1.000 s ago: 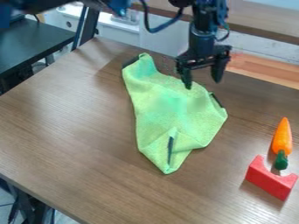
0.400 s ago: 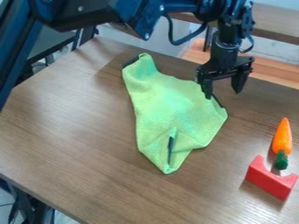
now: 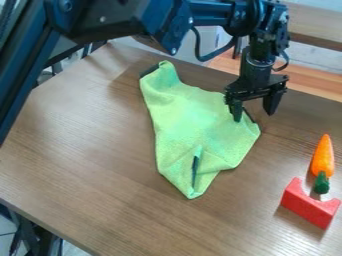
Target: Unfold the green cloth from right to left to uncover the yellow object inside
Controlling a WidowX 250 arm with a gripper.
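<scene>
The black gripper hangs with its fingers apart over the upper right corner of the green cloth. Its left finger overlaps the cloth's edge close to a dark strip, and its right finger is over bare wood; whether it touches the cloth I cannot tell. Nothing is between the fingers. The cloth lies crumpled, with a small raised fold near its lower end and a dark patch at its upper left corner.
At the right of the brown table, an orange carrot with a green top lies against a red block that has a curved notch. The arm spans the top left.
The gripper has moved right from above the cloth's top edge to its right corner, lately sinking a little. More of the arm has come into view; the cloth, carrot and block have stayed put.
</scene>
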